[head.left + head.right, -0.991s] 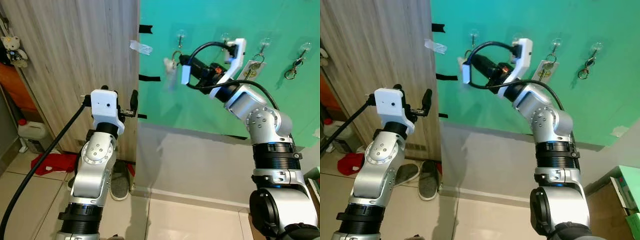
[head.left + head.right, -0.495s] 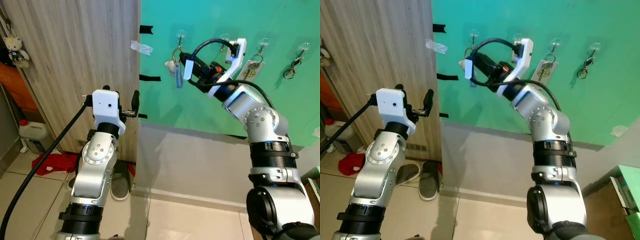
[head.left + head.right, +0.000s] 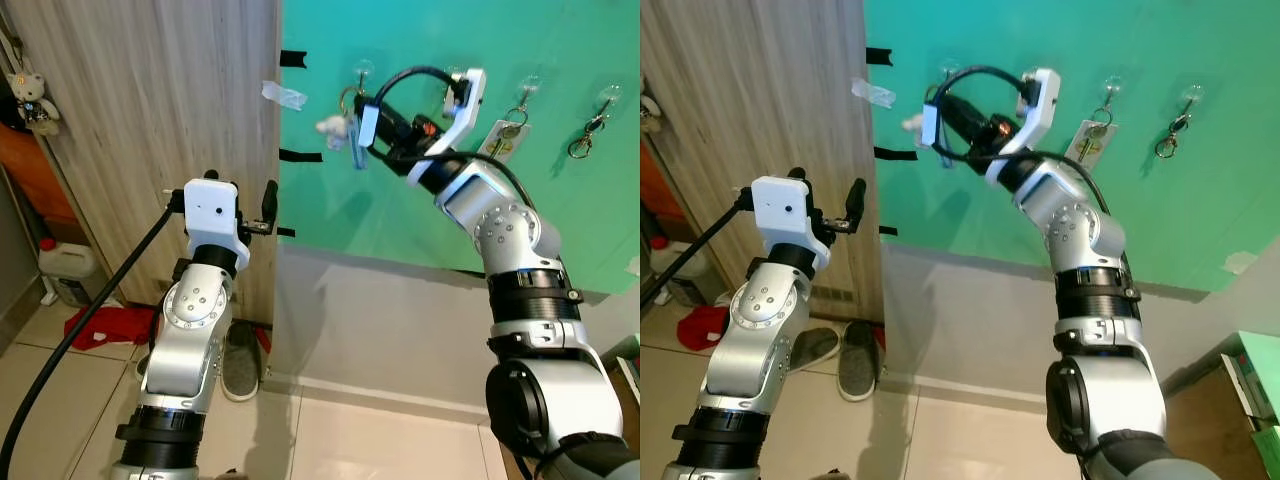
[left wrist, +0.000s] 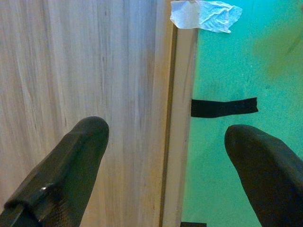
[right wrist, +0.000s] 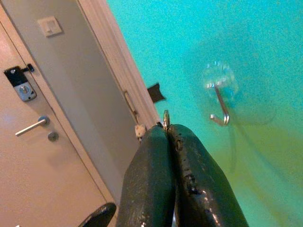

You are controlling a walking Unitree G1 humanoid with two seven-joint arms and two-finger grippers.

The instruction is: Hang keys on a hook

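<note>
Holding keys [image 3: 345, 128] up at the green wall [image 3: 420, 210], just beside the leftmost clear hook [image 5: 218, 99].

Right gripper [image 5: 166, 130]: raised, black fingers pressed together on the key ring, whose metal loop shows above the fingertips; a white charm and blue tag dangle below. The ring is near the hook, contact unclear. Left gripper [image 4: 165, 156]: chest height, fingers spread wide, nothing between them, facing the wooden panel [image 3: 150, 120] edge. Other hooks carry a tagged key [image 3: 503, 135] and a carabiner [image 3: 585, 135].

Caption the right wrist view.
Right claw shut on the key ring, near the clear wall hook.
</note>
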